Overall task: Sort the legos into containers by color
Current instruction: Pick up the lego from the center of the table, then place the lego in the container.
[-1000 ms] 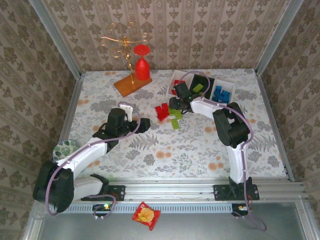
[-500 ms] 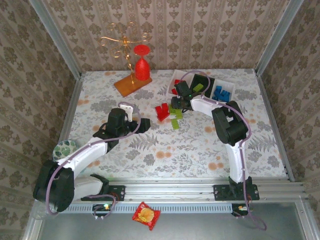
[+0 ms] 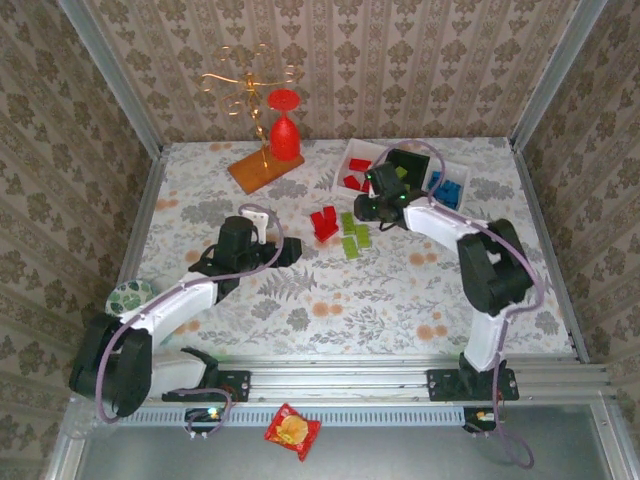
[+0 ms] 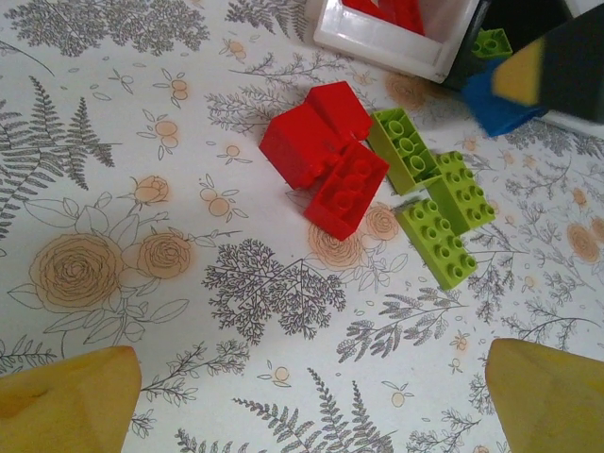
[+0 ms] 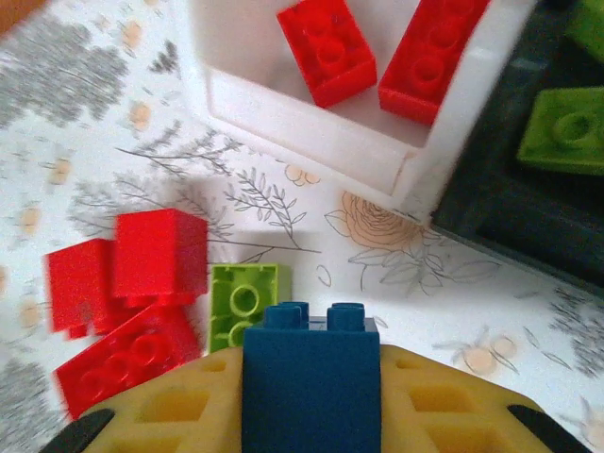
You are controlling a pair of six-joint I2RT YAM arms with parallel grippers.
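Right wrist | white tray (image 5: 311, 118): two red legos (image 5: 326, 47) | black tray (image 5: 500, 226): green legos (image 5: 571, 127)

The blue brick (image 5: 311, 377) is gleaming as smooth, glossy plastic against matt, waffle-textured yellow pads (image 5: 160, 411). At twelve o'clock the white tray (image 5: 311, 123) is shining like smooth plastic; at two o'clock the black tray (image 5: 491, 217) is looking duller. The floral table cover (image 4: 189, 236) is lying matt.
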